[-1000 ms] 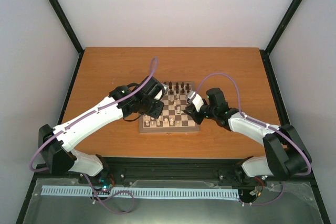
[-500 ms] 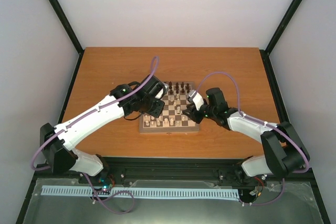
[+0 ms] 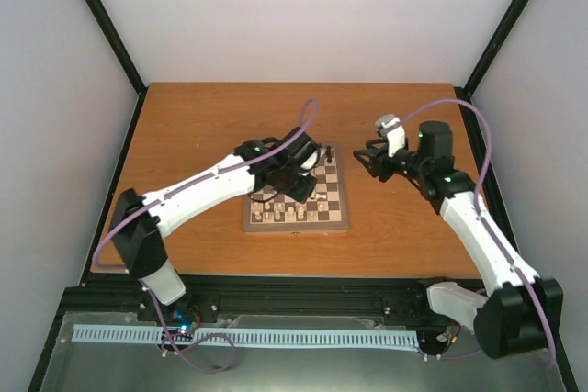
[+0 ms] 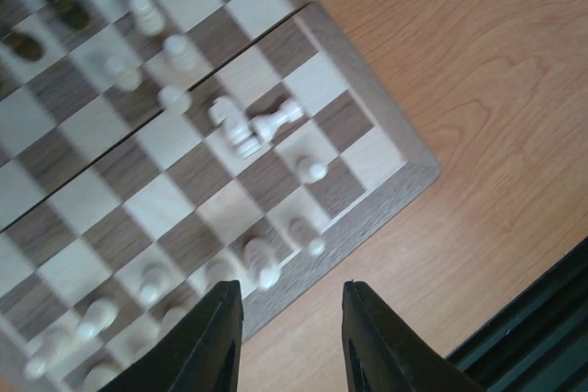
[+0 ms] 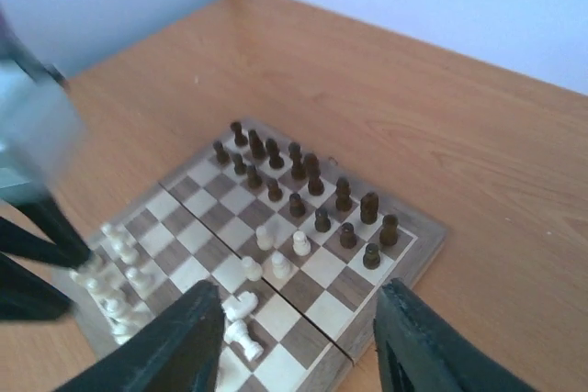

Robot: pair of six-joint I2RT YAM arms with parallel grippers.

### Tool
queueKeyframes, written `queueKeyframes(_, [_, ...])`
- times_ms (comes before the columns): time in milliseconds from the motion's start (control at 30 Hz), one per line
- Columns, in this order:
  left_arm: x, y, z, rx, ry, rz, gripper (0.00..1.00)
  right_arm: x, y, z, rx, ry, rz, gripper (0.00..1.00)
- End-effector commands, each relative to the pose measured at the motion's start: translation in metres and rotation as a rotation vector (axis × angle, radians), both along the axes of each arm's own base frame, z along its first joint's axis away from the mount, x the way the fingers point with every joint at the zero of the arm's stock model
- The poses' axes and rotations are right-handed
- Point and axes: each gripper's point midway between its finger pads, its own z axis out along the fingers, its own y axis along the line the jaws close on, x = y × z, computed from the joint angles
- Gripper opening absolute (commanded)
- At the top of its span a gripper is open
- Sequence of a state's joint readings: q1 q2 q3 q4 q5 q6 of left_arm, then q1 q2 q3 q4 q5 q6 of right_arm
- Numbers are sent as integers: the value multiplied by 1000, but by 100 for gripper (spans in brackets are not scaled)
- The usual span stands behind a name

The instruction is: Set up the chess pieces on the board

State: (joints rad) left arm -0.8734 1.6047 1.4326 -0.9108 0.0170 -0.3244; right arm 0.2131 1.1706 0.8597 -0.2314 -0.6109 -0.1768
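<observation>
The board (image 3: 338,215) lies mid-table. Dark chess pieces (image 5: 317,192) stand in two rows along its far side. Cream chess pieces (image 4: 173,48) stand loosely near the middle, and more line the near edge (image 3: 280,215). Two cream pieces (image 4: 253,126) lie toppled on their sides, also seen low in the right wrist view (image 5: 241,319). My left gripper (image 4: 289,293) hovers open over the board's corner with nothing between its fingers. My right gripper (image 5: 299,314) stands half open and empty, raised off the board's right side (image 3: 370,161).
Bare wooden table (image 3: 202,117) surrounds the board. A black frame rail (image 4: 542,309) runs along the table's near edge. My left arm (image 5: 32,135) shows as a blur at the left of the right wrist view. White walls enclose the table.
My right gripper opened and drew back from the board, up and to the right. My left arm swung rightward across the board.
</observation>
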Motion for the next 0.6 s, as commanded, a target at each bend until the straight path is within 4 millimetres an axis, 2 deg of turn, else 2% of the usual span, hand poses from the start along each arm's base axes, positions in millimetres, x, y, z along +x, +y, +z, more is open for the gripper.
queueKeyframes(0, [7,-43,7,-26,-42,-97,31,-27,-22,16,32,94,-38,50])
queueKeyframes(167, [13,-64,-23,48,-4,-127,30,-32,-58,25,110,153,-108,51])
queueKeyframes(267, [19,-67,-37,106,1,-114,29,-35,-77,27,153,150,-142,51])
queueKeyframes(367, [22,-66,-50,143,2,-98,29,-37,-100,34,172,71,-238,51])
queueKeyframes(567, [24,-66,-71,189,26,-92,31,-48,-104,46,178,-19,-252,54])
